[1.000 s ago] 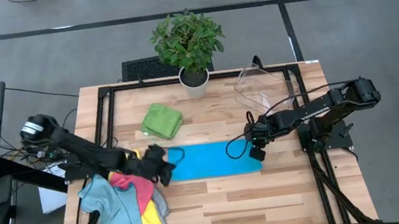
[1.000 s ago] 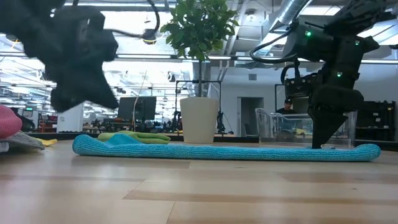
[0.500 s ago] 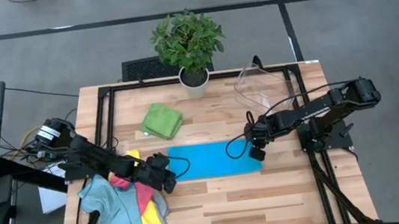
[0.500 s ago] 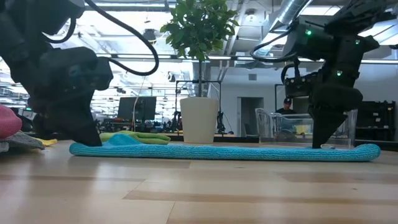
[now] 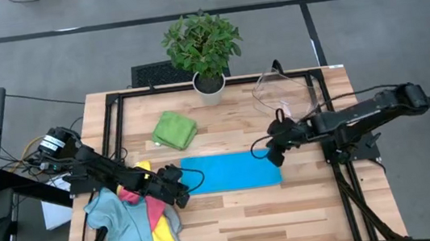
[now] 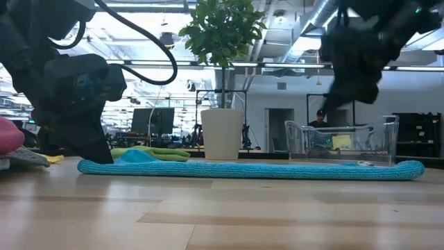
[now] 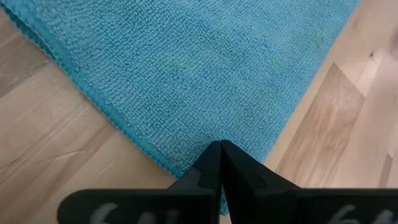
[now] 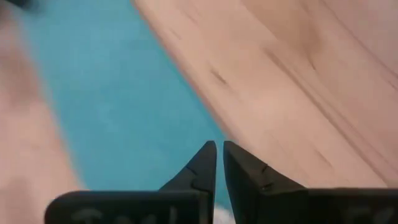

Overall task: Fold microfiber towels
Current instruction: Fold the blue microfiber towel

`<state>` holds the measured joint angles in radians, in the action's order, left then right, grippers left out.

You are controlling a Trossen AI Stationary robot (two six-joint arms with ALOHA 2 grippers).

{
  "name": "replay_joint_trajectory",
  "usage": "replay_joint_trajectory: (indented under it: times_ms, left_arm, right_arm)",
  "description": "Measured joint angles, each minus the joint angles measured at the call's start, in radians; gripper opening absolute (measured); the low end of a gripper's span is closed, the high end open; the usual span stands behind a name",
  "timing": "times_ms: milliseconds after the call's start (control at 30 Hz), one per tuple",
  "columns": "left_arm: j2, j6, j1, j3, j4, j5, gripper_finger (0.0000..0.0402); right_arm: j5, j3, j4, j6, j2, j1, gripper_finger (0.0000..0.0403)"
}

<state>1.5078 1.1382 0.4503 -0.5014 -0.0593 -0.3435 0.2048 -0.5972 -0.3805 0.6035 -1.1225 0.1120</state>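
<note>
Wooden table [image 5: 290, 209] bears blue towel [image 5: 233, 171].

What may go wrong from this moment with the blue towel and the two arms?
1. The left pincer is shut on the blue towel at its very corner; so thin a pinch may slip when it lifts.
2. The right pincer hangs above the towel's other end and holds nothing, so that end may drag or bunch.
3. The towel pile lies close beside the left arm, which may catch it.

No readable text, labels, brands or numbers anywhere
</note>
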Motion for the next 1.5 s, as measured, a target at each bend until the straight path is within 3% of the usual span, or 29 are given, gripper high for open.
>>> replay_joint_trajectory:
  times_ms: [133, 300, 567, 833, 1133, 1500]
  left_arm:
    - [0.000, -0.016, 0.000, 0.000, 0.000, 0.007, 0.0000]
    - [0.000, -0.024, 0.000, 0.000, 0.000, 0.008, 0.0000]
    - [0.000, -0.044, 0.000, 0.000, -0.001, -0.005, 0.0000]
    - [0.000, -0.044, 0.000, 0.000, -0.001, -0.007, 0.0000]
    - [0.000, -0.034, -0.003, 0.000, -0.001, -0.030, 0.0004]
    - [-0.108, 0.052, -0.055, 0.000, 0.034, 0.042, 0.0092]
  right_arm:
    - [0.133, 0.070, 0.233, 0.079, -0.024, 0.129, 0.0047]
    - [0.287, 0.211, 0.492, 0.319, -0.078, 0.281, 0.0029]
    - [0.370, 0.234, 0.517, 0.520, -0.193, 0.430, 0.0021]
    - [0.381, 0.235, 0.502, 0.715, -0.374, 0.540, 0.0031]
    - [0.403, 0.232, 0.501, 0.793, -0.399, 0.572, 0.0024]
    - [0.373, 0.233, 0.491, 0.813, -0.380, 0.559, 0.0035]
